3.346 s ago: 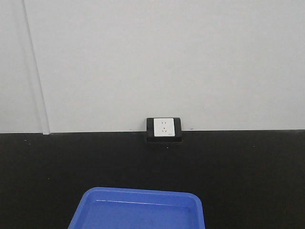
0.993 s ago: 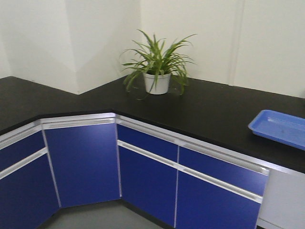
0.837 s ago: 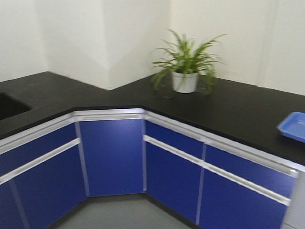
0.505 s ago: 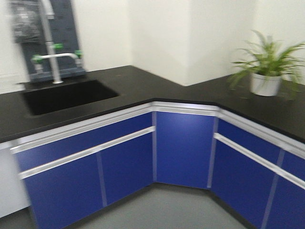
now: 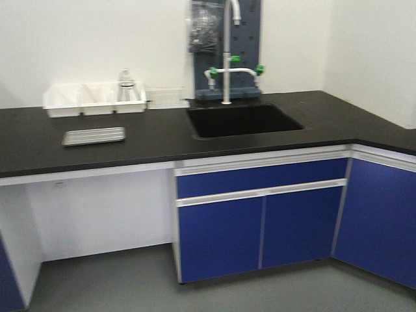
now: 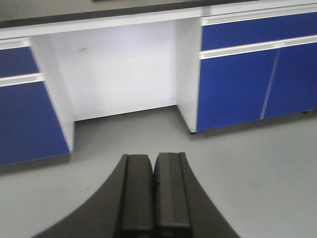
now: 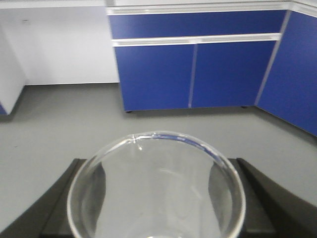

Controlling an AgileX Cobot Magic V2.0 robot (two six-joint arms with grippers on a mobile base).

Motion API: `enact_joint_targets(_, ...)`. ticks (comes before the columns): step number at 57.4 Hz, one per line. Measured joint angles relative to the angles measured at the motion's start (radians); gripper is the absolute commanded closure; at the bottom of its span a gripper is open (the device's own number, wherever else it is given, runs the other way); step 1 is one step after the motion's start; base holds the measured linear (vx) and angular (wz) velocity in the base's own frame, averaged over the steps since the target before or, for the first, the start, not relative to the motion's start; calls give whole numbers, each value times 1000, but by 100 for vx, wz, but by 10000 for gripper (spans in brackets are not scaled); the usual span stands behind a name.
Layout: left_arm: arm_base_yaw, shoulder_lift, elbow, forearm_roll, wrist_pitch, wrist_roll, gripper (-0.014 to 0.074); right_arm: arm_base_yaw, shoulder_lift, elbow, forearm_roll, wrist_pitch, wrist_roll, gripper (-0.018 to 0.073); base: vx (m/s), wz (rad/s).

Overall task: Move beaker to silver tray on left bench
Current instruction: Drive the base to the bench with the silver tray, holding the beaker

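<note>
My right gripper (image 7: 156, 198) is shut on the clear glass beaker (image 7: 156, 186), its black fingers pressing both sides; the round rim fills the lower part of the right wrist view, above the grey floor. My left gripper (image 6: 153, 191) is shut and empty, also over the floor. In the front view the silver tray (image 5: 93, 136) lies flat on the left bench's black worktop (image 5: 39, 146), at the left, in front of the white bins. Neither gripper shows in the front view.
White plastic bins (image 5: 94, 101) with a glass flask (image 5: 125, 84) stand by the wall. A black sink (image 5: 244, 120) with a tap (image 5: 227, 65) is right of the tray. Blue cabinet doors (image 5: 260, 221) and a white kneehole (image 5: 97, 208) lie under the bench.
The front view has swung left: from the blue tray and wall socket, past the potted plant at the corner, to the sink and the bench with the silver tray.
</note>
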Motion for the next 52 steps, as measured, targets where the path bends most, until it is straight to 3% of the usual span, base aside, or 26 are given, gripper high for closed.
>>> enact_joint_targets(52,0,0,0,0,0,0,595,0,0,0,0,0,0,563,5,44)
